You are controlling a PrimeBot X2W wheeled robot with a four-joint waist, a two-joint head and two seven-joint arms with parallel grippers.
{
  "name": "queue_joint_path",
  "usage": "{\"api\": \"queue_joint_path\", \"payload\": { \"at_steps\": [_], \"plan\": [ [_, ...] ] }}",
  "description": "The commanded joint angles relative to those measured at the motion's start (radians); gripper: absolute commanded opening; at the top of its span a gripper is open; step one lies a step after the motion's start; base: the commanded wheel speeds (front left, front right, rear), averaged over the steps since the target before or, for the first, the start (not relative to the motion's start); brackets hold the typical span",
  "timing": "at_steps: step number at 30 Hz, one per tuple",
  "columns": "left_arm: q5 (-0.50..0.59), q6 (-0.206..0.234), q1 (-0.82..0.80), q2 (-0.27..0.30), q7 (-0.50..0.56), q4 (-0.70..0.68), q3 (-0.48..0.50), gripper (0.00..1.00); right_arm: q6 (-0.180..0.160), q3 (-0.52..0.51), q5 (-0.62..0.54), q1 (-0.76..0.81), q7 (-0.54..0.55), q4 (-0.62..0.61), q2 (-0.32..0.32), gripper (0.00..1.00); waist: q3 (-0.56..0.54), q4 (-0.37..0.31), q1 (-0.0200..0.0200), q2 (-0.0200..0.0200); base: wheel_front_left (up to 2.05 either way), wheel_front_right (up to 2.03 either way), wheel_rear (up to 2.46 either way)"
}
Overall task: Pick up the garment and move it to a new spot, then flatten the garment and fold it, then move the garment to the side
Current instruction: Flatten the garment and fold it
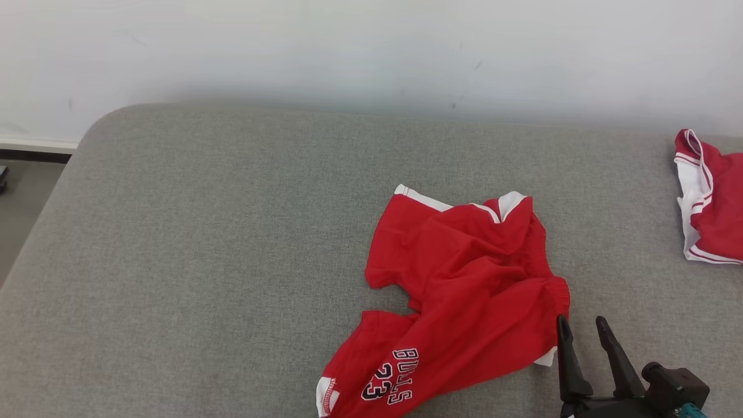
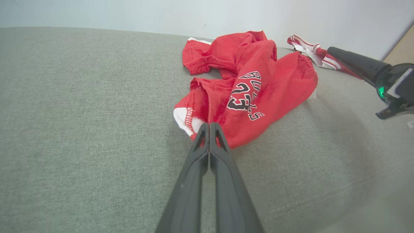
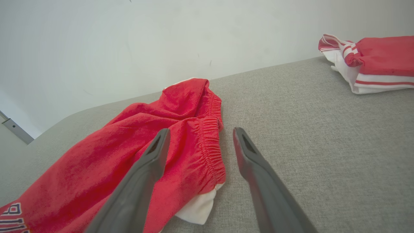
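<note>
The pick-up step appears to be in hand. The left gripper (image 2: 209, 125), fingers pressed together, pinches the near hem of the garment (image 1: 464, 273): thin, crumpled red shorts with white trim and a gathered elastic waistband, lying right of centre on the grey woven surface (image 1: 203, 232). The right gripper (image 1: 580, 325) stands wide beside the waistband. Next it likely needs to close there before both lift.

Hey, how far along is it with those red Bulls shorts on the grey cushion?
Barely begun. Done: nothing yet; the red shorts lie crumpled on the grey cushion. In hand: the left gripper is shut, apparently pinching the hem by the white patch, while the right gripper hovers open beside the elastic waistband. Left: lifting and moving them, flattening, folding, then setting them aside.
</note>
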Motion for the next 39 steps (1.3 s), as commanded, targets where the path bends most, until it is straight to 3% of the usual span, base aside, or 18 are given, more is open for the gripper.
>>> {"api": "queue_joint_path", "payload": {
  "at_steps": [1, 9, 25, 31, 39],
  "plan": [
    [-0.006, -0.001, -0.017, 0.004, -0.003, -0.006, -0.007, 0.0, -0.003, 0.006, -0.003, 0.002, 0.0, 0.005, 0.004, 1.0, -0.007, 0.0, 0.0, 0.0, 0.0, 0.0, 0.0],
    [-0.034, 0.0, -0.163, 0.016, -0.003, 0.05, -0.025, 0.0, -0.003, 0.03, -0.007, -0.02, 0.0, 0.018, -0.004, 1.0, -0.024, -0.06, 0.0, 0.0, 0.0, 0.0, 0.0],
    [-0.111, 0.0, -0.473, 0.083, -0.003, 0.265, 0.069, 0.0, -0.003, 0.044, -0.003, -0.084, 0.0, 0.025, -0.015, 1.0, 0.057, -0.239, 0.0, 0.0, 0.0, 0.0, 0.0],
    [-0.136, 0.0, -0.567, 0.087, -0.003, 0.338, 0.06, 0.0, -0.003, 0.04, -0.005, -0.104, 0.0, 0.02, -0.014, 1.0, 0.101, -0.262, 0.0, 0.0, 0.0, 0.0, 0.0],
    [-0.184, 0.0, -0.692, 0.049, -0.003, 0.486, 0.007, 0.0, -0.003, 0.057, -0.016, -0.14, 0.0, 0.037, -0.009, 1.0, 0.127, -0.267, 0.0, 0.0, 0.0, 0.0, 0.0]
  ]
}}
